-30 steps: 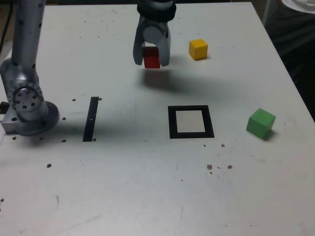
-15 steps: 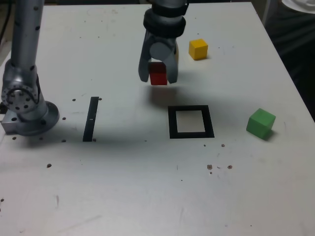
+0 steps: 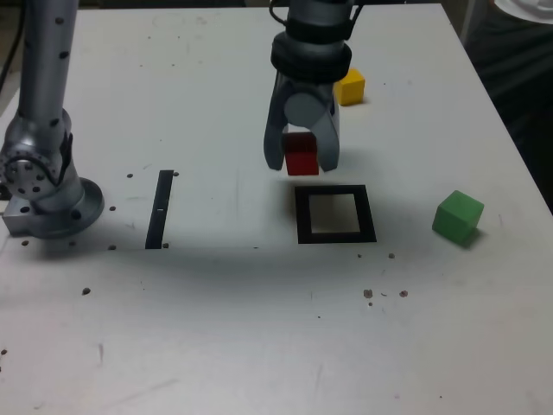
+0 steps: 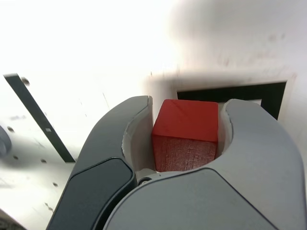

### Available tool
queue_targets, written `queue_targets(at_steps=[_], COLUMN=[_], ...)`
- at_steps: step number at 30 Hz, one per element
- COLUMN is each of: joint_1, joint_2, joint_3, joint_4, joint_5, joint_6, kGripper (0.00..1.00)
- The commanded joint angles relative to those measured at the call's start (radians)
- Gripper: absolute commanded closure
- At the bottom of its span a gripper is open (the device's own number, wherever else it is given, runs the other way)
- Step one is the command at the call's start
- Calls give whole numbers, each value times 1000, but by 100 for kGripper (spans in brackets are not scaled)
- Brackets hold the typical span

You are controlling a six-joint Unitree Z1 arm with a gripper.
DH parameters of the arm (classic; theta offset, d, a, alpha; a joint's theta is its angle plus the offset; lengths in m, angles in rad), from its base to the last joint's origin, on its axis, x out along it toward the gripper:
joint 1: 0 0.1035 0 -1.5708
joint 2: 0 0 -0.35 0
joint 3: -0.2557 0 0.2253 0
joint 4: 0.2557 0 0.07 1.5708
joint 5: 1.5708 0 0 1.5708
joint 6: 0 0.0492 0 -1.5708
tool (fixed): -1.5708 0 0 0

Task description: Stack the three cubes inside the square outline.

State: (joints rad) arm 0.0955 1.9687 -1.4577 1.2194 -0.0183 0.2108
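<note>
At the exterior view's far left you see the arm's grey base (image 3: 47,186) standing on the white bench (image 3: 259,328), with its column rising out of the top of the picture. Just to the right of the base lies a thin straight black strip (image 3: 160,209), flat on the bench and running roughly away from the camera; you also see it in the wrist view (image 4: 38,117) as a slanted dark line. Moving toward the middle, your claw (image 3: 301,160) hangs pointing down, its two grey jaws pinching the red cube (image 3: 301,156) between them; the wrist view shows the red cube (image 4: 187,134) seated squarely between the curved inner faces of the claw (image 4: 184,136), touching both. The cube is held off the bench, above its shadow, just beyond the far-left part of the square outline (image 3: 335,214), whose pale centre holds no cube. In the wrist view the black frame of the square outline (image 4: 230,92) shows just past the cube. Behind the claw, partly hidden by it, the yellow cube (image 3: 350,86) sits on the bench. Farthest toward the exterior view's right, the green cube (image 3: 458,216) rests on the bench, well apart from the outline.
</note>
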Motion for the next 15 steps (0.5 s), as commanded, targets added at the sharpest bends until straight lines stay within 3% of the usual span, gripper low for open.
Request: queue_targets(at_steps=[1,15], joint_1=[-12,-79], joint_2=[7,67], joint_3=[-10,-44], joint_4=[7,4], joint_5=[-8,-54], joint_6=[-12,-72], kGripper=[62,62])
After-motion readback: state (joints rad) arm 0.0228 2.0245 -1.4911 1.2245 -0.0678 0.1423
